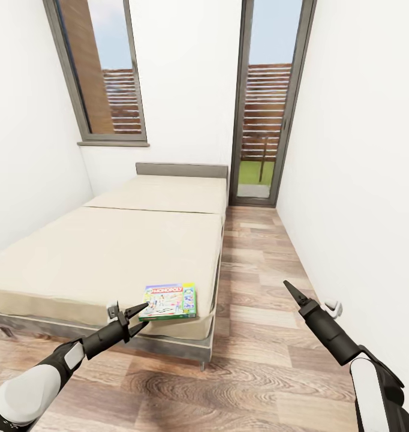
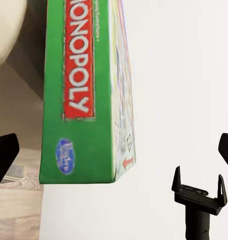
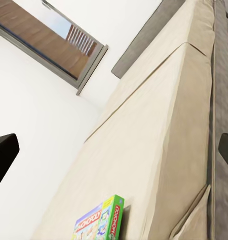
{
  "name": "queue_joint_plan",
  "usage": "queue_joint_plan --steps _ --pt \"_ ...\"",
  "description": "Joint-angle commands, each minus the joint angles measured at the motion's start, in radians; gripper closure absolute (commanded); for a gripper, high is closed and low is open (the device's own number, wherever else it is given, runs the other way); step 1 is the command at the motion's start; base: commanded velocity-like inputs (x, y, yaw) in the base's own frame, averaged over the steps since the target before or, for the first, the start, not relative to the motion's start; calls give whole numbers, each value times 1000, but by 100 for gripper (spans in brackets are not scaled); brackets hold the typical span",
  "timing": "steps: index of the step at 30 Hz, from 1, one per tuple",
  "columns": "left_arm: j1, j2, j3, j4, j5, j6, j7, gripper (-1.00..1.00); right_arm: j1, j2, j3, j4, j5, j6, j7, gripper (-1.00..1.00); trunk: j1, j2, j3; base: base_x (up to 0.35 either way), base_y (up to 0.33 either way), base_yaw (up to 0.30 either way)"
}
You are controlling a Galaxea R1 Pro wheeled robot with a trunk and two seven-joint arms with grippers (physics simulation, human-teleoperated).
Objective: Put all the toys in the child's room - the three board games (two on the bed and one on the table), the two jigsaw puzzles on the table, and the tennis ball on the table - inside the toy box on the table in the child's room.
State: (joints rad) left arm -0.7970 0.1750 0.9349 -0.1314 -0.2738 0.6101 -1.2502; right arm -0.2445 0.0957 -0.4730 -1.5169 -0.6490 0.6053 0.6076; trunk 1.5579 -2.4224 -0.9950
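One board game, a green Monopoly box (image 1: 170,302), lies flat at the near right corner of the bed (image 1: 108,252). My left gripper (image 1: 138,317) is open at the box's near left corner, apart from it. In the left wrist view the box's green side (image 2: 78,100) stands between the wide-spread fingers (image 2: 4,155). My right gripper (image 1: 293,291) hangs open over the floor to the right of the bed, holding nothing; its wrist view looks along the mattress (image 3: 159,125) to the Monopoly box (image 3: 99,222). The table, toy box, jigsaw puzzles and tennis ball are out of view.
A strip of wood-plank floor (image 1: 258,336) runs between the bed and the white right wall (image 1: 360,198). A grey-framed window (image 1: 102,72) and a tall glass door (image 1: 267,102) stand at the far end. The bed's grey frame (image 1: 168,348) sits low.
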Motion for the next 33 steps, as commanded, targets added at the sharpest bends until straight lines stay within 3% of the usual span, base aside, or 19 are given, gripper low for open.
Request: queue_joint_plan --steps 1,30,31,33 --pt "-1 0 9 -1 -10 10 -5 -100 -1 1 -3 0 -4 8 2 -100 0 0 -1 0 -6 0" --pt "-1 1 10 0 -10 19 -5 -100 -1 1 -3 0 -4 8 1 -100 0 0 -1 0 0 0" --pt "-1 1 10 0 -10 18 -5 100 -1 1 -3 0 -4 8 1 -100 0 0 -1 0 0 0" --pt "-1 1 10 0 -10 18 -5 100 -1 1 -3 0 -4 8 1 -100 0 0 -1 0 0 0"
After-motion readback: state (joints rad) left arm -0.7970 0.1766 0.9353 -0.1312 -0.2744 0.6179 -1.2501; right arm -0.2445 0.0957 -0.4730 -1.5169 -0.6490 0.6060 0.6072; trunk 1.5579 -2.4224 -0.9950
